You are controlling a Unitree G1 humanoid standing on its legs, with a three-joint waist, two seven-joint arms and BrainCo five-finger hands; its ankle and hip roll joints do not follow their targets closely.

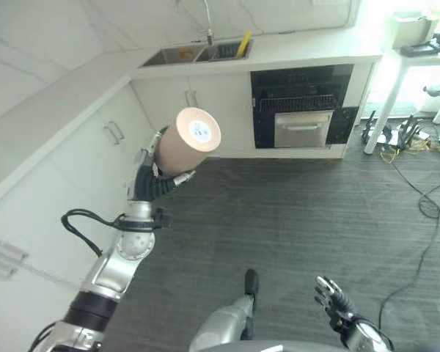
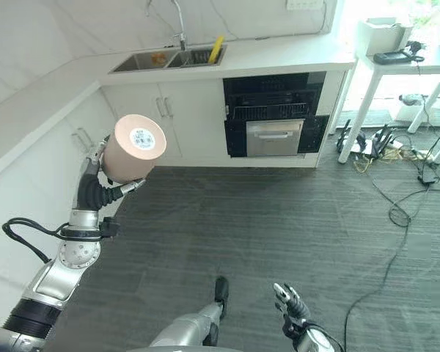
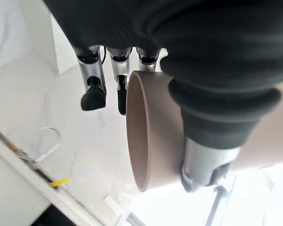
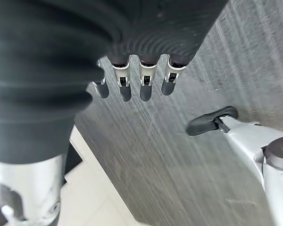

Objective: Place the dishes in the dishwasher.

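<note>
My left hand [image 1: 152,176] is raised at the left and shut on a beige cup [image 1: 189,139], which lies on its side with its labelled base towards me. In the left wrist view the thumb [image 3: 205,162] presses one side of the cup [image 3: 153,141] and the fingers [image 3: 93,89] reach past its open rim. The dishwasher [image 1: 302,110] stands open under the far counter, its wire rack showing above a steel front. Low at the right, my right hand [image 1: 331,297] hangs open over the floor, its fingers [image 4: 141,87] straight and holding nothing.
A double sink [image 1: 196,53] with a yellow object [image 1: 243,42] sits in the far counter. White cabinets [image 1: 114,136] line the left side. A white table [image 1: 418,55] and tangled cables [image 1: 418,165] are at the right. Dark carpet [image 1: 293,213] lies between me and the dishwasher.
</note>
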